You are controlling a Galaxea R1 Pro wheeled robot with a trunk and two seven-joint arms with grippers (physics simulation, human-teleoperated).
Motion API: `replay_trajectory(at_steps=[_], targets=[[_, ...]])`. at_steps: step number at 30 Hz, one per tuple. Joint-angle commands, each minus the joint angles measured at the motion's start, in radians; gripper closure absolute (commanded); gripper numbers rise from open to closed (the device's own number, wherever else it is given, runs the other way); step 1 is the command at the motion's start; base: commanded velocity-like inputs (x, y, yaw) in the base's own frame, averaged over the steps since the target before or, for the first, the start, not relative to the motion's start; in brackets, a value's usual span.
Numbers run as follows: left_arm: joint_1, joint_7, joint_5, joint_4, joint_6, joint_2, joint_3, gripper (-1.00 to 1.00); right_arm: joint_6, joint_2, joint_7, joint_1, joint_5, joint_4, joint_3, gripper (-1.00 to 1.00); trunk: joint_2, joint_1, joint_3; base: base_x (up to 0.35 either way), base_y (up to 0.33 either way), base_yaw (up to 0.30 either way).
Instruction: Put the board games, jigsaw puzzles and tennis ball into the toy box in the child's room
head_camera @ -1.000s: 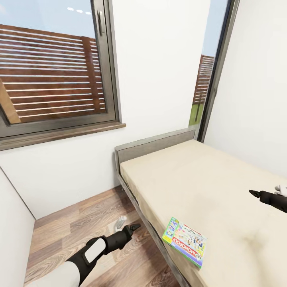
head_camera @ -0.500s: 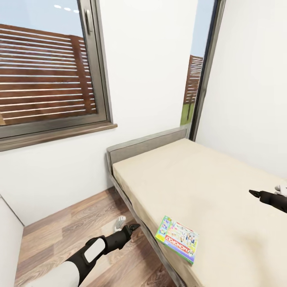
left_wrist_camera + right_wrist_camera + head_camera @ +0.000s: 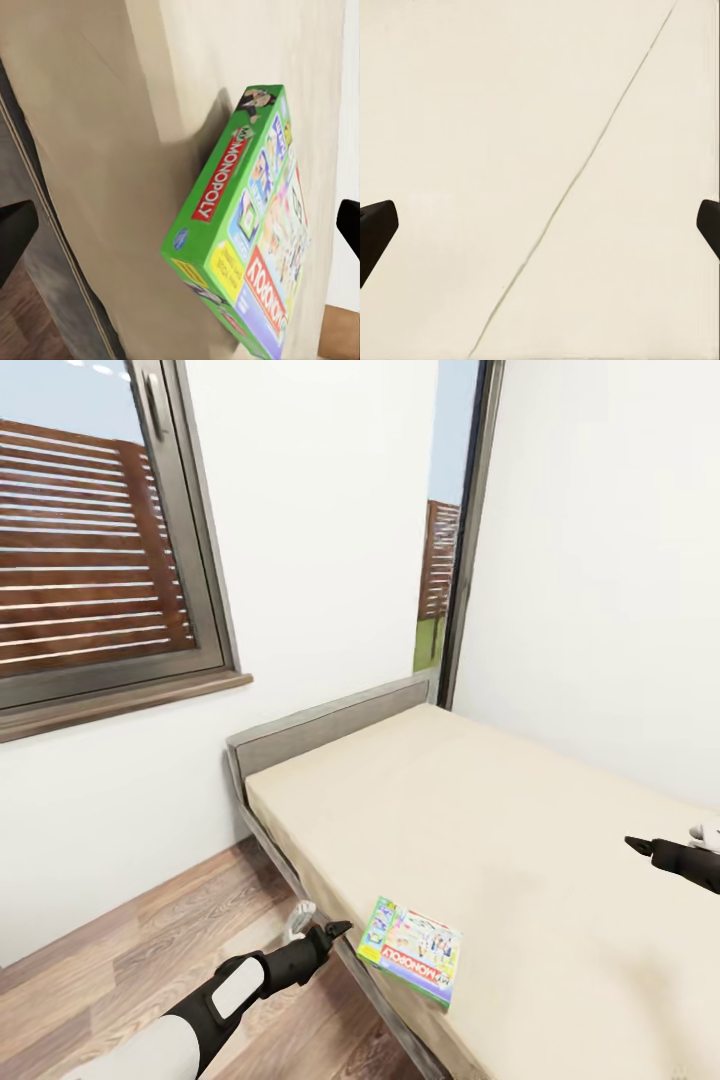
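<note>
Green-edged, the Monopoly box (image 3: 410, 962) lies untouched near the edge of the bed (image 3: 520, 830), your left gripper (image 3: 337, 930) spread open just beside it, right gripper (image 3: 640, 846) open over bare mattress, so the toy-gathering looks barely begun.

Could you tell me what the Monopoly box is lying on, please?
The Monopoly box lies flat on the bed's beige mattress, close to its near edge. The patch of mattress directly beneath it is covered.
</note>
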Motion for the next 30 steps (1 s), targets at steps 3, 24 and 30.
replay_trajectory(at_steps=[3, 24, 30], targets=[[-0.001, -0.002, 0.008, 0.001, 0.003, 0.000, -0.004, -1.00, 0.008, 0.000, -0.001, -0.001, -0.010, -0.001, -0.002, -1.00, 0.000, 0.000, -0.001, 0.000, 0.000, -0.124], [-0.002, -0.004, 0.008, 0.000, 0.001, 0.000, -0.004, -1.00, 0.008, 0.001, -0.001, 0.006, -0.010, -0.014, -0.002, -1.00, 0.000, 0.000, -0.001, 0.000, 0.000, -0.032], [-0.002, -0.004, 0.008, 0.000, 0.000, 0.001, -0.004, -1.00, 0.008, 0.001, -0.001, 0.010, -0.010, -0.021, -0.002, -1.00, 0.000, 0.000, -0.001, 0.000, 0.000, -0.004]])
